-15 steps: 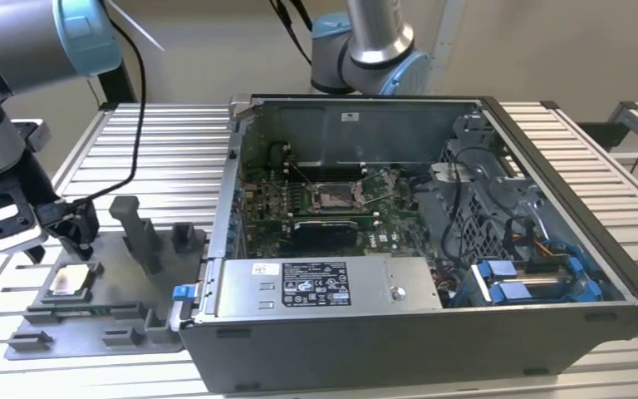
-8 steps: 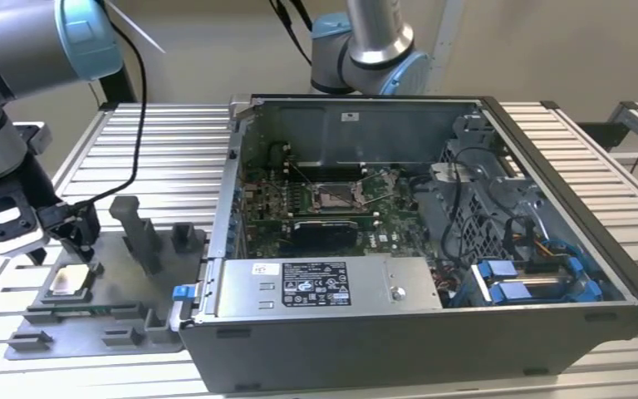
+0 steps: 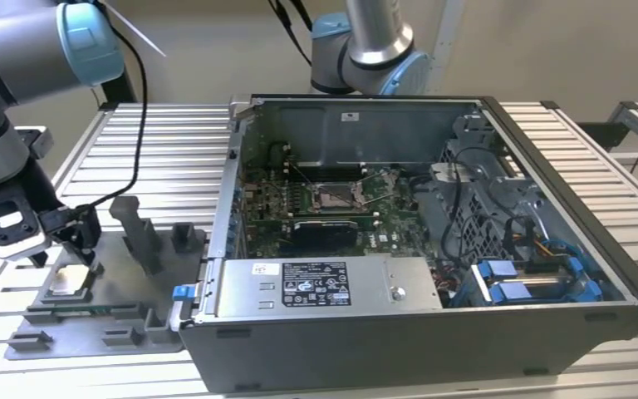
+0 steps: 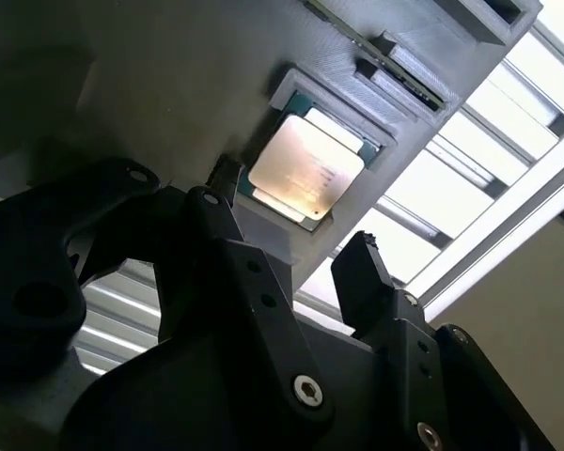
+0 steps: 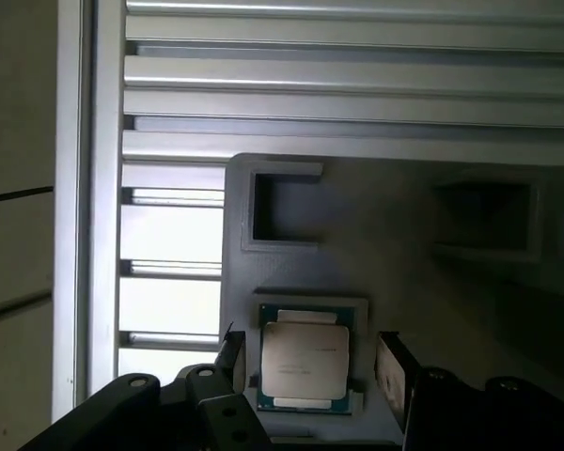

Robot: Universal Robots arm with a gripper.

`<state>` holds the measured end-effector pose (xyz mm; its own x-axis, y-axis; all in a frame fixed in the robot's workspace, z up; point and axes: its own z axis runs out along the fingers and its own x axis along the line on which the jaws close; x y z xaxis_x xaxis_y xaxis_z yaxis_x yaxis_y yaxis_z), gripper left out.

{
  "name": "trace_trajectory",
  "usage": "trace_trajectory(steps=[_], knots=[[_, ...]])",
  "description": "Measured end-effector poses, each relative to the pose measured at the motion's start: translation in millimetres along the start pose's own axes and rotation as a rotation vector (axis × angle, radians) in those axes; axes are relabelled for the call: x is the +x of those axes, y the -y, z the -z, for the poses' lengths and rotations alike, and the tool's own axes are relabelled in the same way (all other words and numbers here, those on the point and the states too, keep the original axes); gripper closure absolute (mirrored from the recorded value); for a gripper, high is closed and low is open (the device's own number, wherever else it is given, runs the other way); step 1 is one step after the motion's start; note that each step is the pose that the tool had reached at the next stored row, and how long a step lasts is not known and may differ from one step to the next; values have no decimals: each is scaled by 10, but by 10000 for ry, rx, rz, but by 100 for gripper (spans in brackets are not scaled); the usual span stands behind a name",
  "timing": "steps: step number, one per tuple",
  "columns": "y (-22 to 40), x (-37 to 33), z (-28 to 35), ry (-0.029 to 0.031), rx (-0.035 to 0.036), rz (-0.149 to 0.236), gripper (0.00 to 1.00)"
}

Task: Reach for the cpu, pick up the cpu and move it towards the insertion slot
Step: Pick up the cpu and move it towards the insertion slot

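My hand point(image 5: 310, 362): open wide, holding nothing.
Cpu point(image 4: 307, 167): between my fingers, touching neither, seated in tray point(image 5: 291, 235).
Orientation: flat, metal top up.

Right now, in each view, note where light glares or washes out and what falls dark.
Second wrist view: the cpu glares warm, the table slats wash out white, the tool is silhouetted. First wrist view: the fixture tray lies shaded. Exterior view: even light.
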<state>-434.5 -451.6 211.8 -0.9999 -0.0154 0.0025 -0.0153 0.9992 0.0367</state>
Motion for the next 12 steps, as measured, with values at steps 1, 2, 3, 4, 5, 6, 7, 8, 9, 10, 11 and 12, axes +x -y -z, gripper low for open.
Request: trace_trajectory(steps=[1, 2, 3, 4, 5, 6, 7, 8, 9, 10, 11, 12], knots=[[3, 1, -12, -1, 1, -1, 0], [7, 2, -24, -1, 1, 0, 0], [9, 2, -36, -1, 0, 0, 0], [13, 2, -48, 0, 0, 0, 0], [18, 2, -58, -1, 1, 1, 0], [24, 2, -66, -1, 1, 1, 0], [30, 3, -75, -1, 1, 1, 0], [38, 3, -83, -1, 0, 0, 0], [50, 3, -90, 0, 0, 1, 0], [61, 3, -97, 0, 0, 0, 0], [71, 3, -103, -1, 1, 1, 0], [81, 4, -110, -1, 1, 1, 0]])
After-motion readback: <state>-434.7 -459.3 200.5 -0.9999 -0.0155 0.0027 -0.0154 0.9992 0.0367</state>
